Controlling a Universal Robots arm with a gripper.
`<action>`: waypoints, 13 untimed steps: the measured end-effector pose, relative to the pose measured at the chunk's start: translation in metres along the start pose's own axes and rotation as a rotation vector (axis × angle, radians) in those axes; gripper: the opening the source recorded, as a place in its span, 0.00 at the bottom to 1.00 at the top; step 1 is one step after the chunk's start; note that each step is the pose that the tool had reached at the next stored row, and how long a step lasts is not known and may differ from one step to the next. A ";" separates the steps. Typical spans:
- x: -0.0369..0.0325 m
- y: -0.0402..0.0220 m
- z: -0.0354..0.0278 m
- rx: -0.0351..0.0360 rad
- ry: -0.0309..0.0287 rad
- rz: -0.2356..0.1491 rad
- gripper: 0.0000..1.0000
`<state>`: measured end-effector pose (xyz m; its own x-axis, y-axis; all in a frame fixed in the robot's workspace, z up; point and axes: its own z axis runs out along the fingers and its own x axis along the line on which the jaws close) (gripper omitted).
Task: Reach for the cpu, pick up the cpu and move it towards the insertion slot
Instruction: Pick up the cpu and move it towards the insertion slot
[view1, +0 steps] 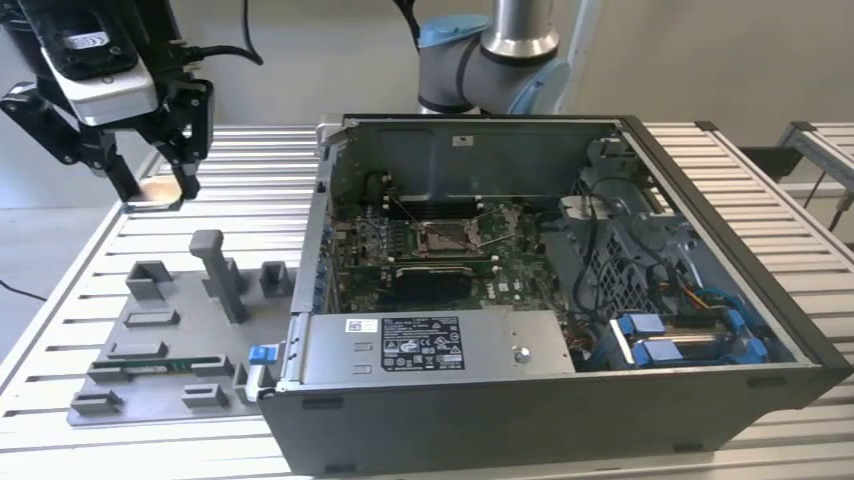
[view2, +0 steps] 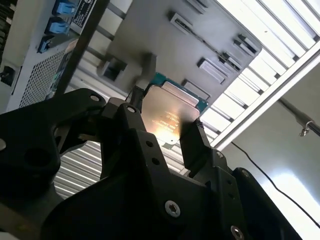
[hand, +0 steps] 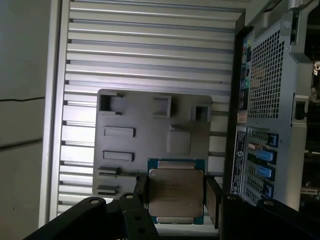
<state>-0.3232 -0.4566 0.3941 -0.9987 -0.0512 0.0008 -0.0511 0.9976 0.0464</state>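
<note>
Slatted metal table (view1: 254, 170) carrying a grey fixture plate (hand: 150, 115) and an open computer case (view1: 534, 420). The cpu (hand: 176, 192) is clamped by two opposite edges between the black fingers of the gripper (view1: 159, 186), over the table on the exterior view's left and well apart from the insertion slot (view1: 447, 235) on the board inside the case. Both wrist views show its silver lid with green border and faint print, too small to read; the exterior view shows the slot's metal frame and a white label (view1: 420, 343) on the case's inner box.

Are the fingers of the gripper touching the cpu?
Touching. In the first wrist view, the fingers sit against two opposite edges of the cpu, no gap visible.
</note>
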 end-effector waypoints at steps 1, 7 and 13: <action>-0.0024 -0.0001 0.0000 0.0000 -0.0001 0.000 0.00; -0.0163 -0.0008 -0.0001 0.0000 0.0000 0.000 0.00; -0.0334 -0.0017 -0.0001 0.0000 -0.0001 0.000 0.00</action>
<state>-0.2898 -0.4566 0.3941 -0.9987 -0.0512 0.0007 -0.0511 0.9976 0.0464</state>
